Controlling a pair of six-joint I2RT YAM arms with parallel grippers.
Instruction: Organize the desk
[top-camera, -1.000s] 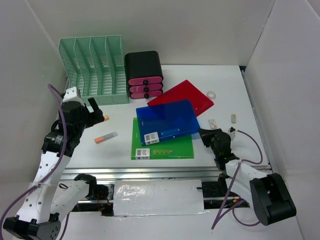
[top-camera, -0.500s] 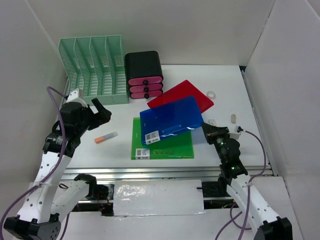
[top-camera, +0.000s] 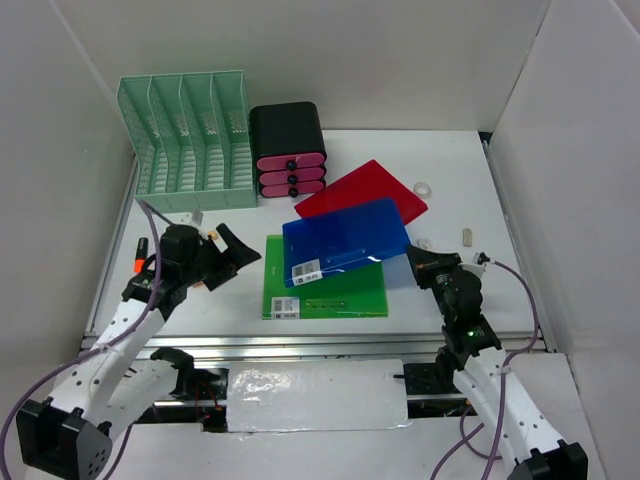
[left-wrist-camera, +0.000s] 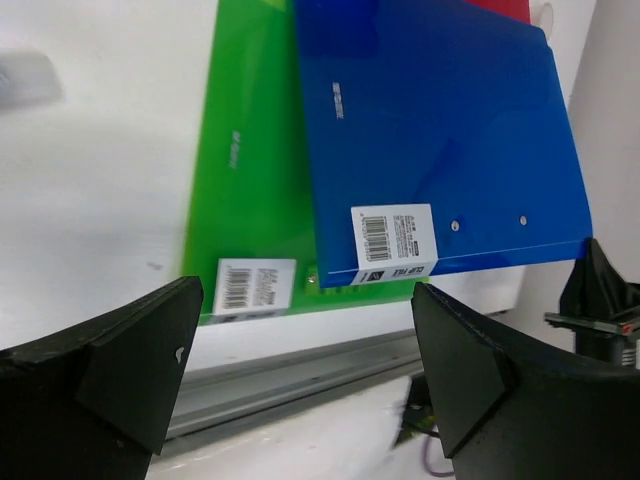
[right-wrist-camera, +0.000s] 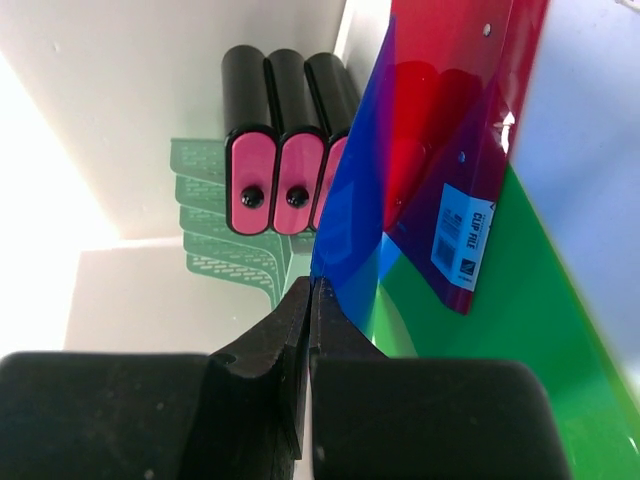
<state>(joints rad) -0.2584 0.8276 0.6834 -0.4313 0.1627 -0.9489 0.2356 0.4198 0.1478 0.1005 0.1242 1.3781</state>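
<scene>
1. Judging the step as lifting the blue folder (top-camera: 345, 240) off the stack for filing: raise it slowly with the right claw (top-camera: 432, 262), pinched fully shut on the folder's right edge, jaws meeting on the thin plastic.
2. Expect the sheet to flex and pivot in so small a grip. Tilt gently, without dragging the green folder (top-camera: 340, 295) beneath or the red folder (top-camera: 365, 190) behind.
3. Steer toward the mint file rack (top-camera: 190, 140) at far left, passing clear of the black drawer box (top-camera: 288, 150).
4. Bring in the left claw (top-camera: 228, 252), spread wide and holding nothing, just beside the green folder's left edge, to steady the free end.
5. Find the tabletop (top-camera: 450, 160) directly under both claws, with the blue folder's left end on the stack and its right end apparently lifted. Cannot tell how high either claw hangs above it.
</scene>
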